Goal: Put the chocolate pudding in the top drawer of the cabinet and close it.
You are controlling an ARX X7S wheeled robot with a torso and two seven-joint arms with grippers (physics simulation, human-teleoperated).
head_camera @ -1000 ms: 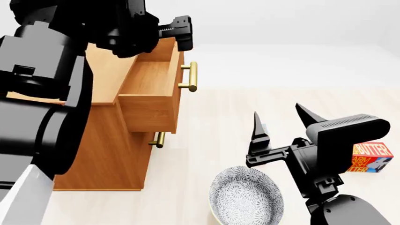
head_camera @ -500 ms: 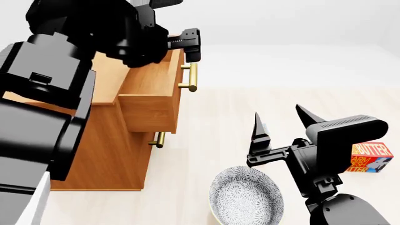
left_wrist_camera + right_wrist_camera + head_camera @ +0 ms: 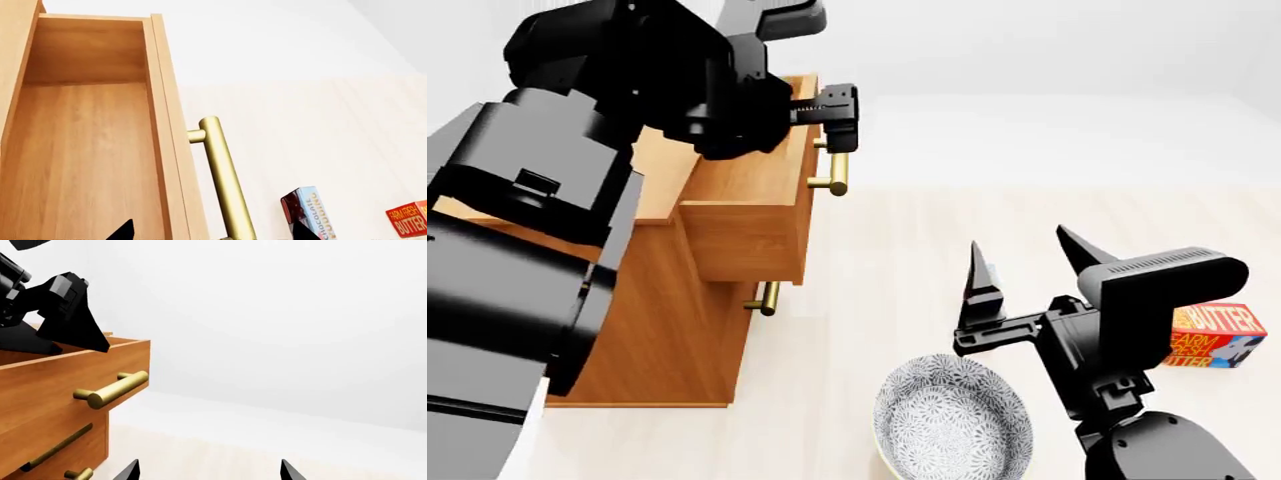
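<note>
The pudding (image 3: pixel 308 212) is standing upright beyond the open drawer (image 3: pixel 87 150); both arms' jaws are standing apart, empty.

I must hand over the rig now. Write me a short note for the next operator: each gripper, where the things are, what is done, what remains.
Left gripper: above the front of the open top drawer, near its brass handle; open, holding nothing.
Right gripper: open, empty, over the floor above the patterned bowl.
Chocolate pudding: upright on the floor, not yet grasped; a butter box stands near it.
Cabinet: top drawer pulled out, inside looks empty.
Done: drawer opened.
Left: pick up the pudding, place it in the drawer, push the drawer shut.
</note>
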